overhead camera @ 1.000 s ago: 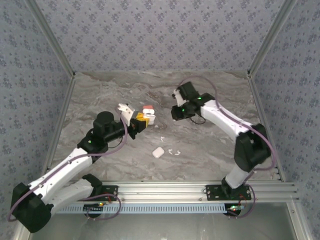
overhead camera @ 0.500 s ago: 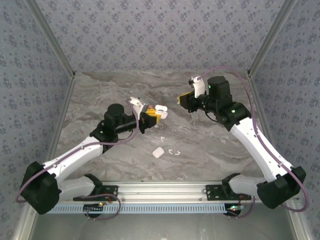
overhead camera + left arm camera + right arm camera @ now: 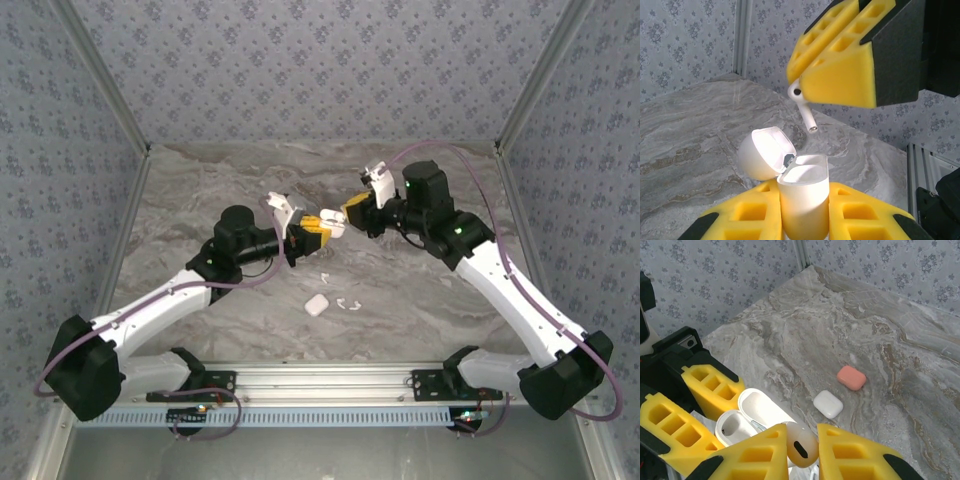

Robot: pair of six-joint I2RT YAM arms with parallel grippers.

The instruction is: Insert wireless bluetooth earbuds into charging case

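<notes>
You have a grey marbled table (image 3: 200, 190), fenced by blue floral-papered walls (image 3: 320, 70), metal rails (image 3: 330, 378) in front.

A white earbud (image 3: 801, 97) hangs in the air, bulb up and stem angled down, just above the white charging case (image 3: 803, 192) and not touching it. The case is upright, its lid (image 3: 765, 152) swung fully open. More white earbuds (image 3: 346, 303) lie loose just right of a closed white case (image 3: 316, 305).
</notes>
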